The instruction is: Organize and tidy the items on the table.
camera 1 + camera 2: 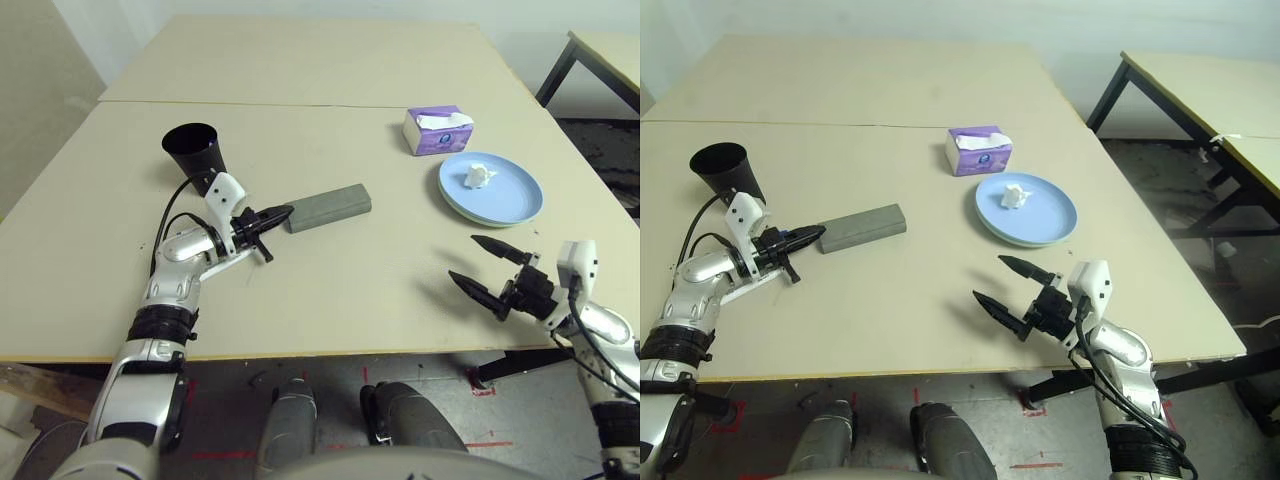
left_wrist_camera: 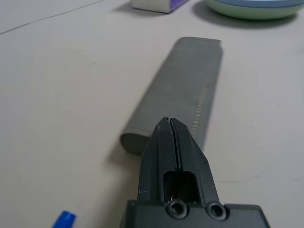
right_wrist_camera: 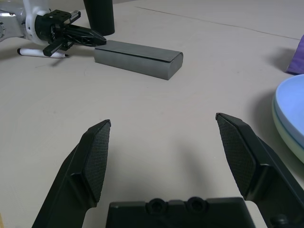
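The left gripper (image 1: 272, 217), clenched empty, points at the near-left end of the grey glasses case (image 1: 328, 207), seemingly to nudge it, while the right gripper (image 1: 492, 268) waits spread

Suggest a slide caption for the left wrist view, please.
Shut left gripper pointing at the grey glasses case lying on the table.

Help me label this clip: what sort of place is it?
Probably a lab or test room: plain pale beige tabletops pushed together, red tape marks on the grey floor, and a bare white wall.
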Robot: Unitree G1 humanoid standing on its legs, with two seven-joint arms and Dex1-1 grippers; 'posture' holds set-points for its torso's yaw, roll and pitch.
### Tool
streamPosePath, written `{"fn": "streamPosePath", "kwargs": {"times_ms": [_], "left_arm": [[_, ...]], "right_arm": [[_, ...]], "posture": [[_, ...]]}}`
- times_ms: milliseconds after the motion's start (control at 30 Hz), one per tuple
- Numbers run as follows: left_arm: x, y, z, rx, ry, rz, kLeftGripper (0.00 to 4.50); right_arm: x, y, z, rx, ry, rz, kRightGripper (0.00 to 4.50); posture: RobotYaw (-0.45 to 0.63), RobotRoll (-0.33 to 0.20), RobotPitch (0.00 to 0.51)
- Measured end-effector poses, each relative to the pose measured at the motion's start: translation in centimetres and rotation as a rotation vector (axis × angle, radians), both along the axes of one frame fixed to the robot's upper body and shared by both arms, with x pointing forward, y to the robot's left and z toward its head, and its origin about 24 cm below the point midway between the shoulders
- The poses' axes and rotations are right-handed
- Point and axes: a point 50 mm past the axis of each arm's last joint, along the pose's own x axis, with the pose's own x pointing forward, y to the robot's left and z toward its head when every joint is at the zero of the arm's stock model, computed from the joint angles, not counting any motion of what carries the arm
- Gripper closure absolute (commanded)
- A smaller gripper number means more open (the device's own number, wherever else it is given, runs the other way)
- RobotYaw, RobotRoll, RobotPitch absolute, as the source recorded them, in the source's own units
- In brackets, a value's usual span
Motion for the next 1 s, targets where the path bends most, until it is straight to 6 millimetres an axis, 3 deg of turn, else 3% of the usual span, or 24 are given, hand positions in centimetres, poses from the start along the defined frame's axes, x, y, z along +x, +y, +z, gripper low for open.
{"fn": "streamPosePath", "kwargs": {"times_ms": [233, 433, 600, 767, 1000], "left_arm": [[-0.8, -0.7, -0.2, 0.011, 0.026, -0.065, 4.46], [-1.6, 0.0, -0.5, 0.041, 0.066, -0.072, 4.46], [-2.1, 1.5, 1.9, 0.061, 0.041, -0.072, 4.46], [-3.8, 4.0, 4.4, 0.091, 0.057, -0.072, 4.46], [-6.5, 6.8, 6.6, 0.204, 0.156, -0.062, 2.26]], "right_arm": [[0.0, 0.0, 0.0, 0.000, 0.002, 0.003, 0.00], [0.0, 0.1, -0.1, -0.001, 0.005, 0.011, 0.00], [-0.1, 0.4, -0.2, -0.010, 0.011, 0.051, 0.00], [0.1, 0.4, -0.4, -0.018, 0.016, 0.084, 0.00], [0.7, 0.7, -0.5, -0.028, 0.011, 0.140, 0.00]], "posture": [[-0.08, 0.000, 0.126], [-0.08, 0.000, 0.124], [-0.07, 0.000, 0.120], [-0.05, 0.000, 0.122], [-0.01, 0.000, 0.125]]}}
